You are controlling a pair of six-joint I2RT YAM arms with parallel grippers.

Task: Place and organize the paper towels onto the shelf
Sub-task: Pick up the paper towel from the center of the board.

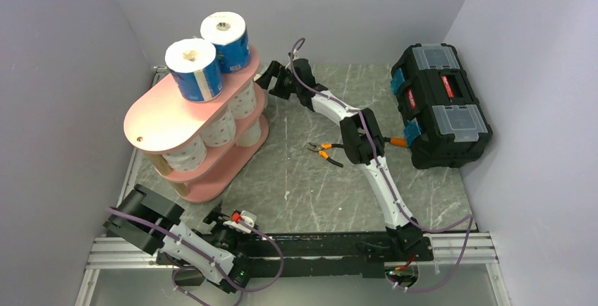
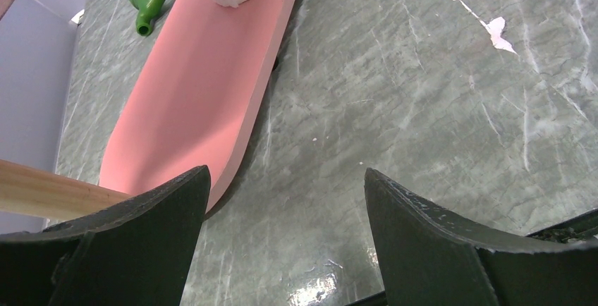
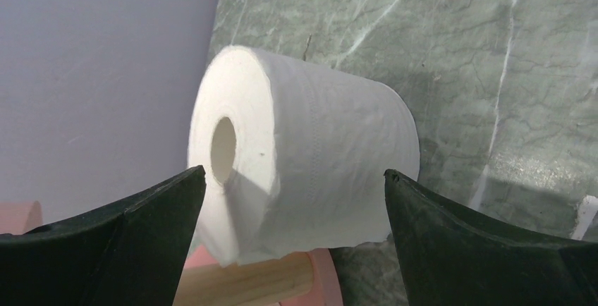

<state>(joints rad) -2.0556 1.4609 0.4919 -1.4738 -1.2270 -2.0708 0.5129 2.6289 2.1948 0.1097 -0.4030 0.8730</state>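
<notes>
**Near edge, left corner.** Your left gripper sits low with its claw spread and nothing in it. It looks along the tabletop at the near end of the shelf. I judge it is parked there to keep the shelf's approach free.

**Middle of the tabletop.** Pliers lie loose beneath the right arm and are no part of this job.

**Left edge.** The shelf runs slantwise toward the far-left corner. Speckled rolls stand under the top board, side by side with their cores vertical, which packs the tier tightly. Two blue-wrapped rolls stand on the far half of the top board, cores up.

**Far end of the shelf.** Your right gripper has its claw spread to the full, framing a plain white roll. Neither finger is seen pressing it.
- **Orientation:** The roll stands upright. Its long axis is vertical and runs roughly from finger to finger, with the core mouth facing up.
- **Support:** A wooden post and a pink edge show below it. You cannot tell which board carries it.
- **Judgement:** Closing now would bear on the end faces, and this roll stands upright like its neighbours.

**Far-right corner.** A black toolbox stands well apart from the shelf.
</notes>
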